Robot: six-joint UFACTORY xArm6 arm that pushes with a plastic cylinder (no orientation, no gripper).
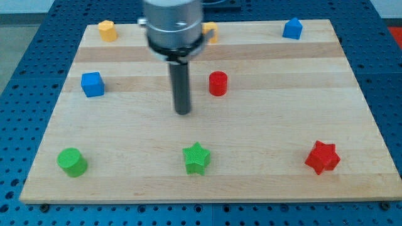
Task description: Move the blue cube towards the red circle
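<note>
The blue cube (92, 84) sits on the wooden board (264, 132) at the view's left. The red circle (218, 83), a short red cylinder, stands near the board's middle, level with the cube. My tip (183, 112) is the lower end of the dark rod and rests on the board between them, closer to the red circle and slightly below its level. It touches neither block.
A green cylinder (72, 162) at bottom left, a green star (196, 158) at bottom centre, a red star (322, 157) at bottom right. At the top: an orange block (107, 30) left, another orange block (210, 31) partly behind the arm, a blue house-shaped block (292, 28) right.
</note>
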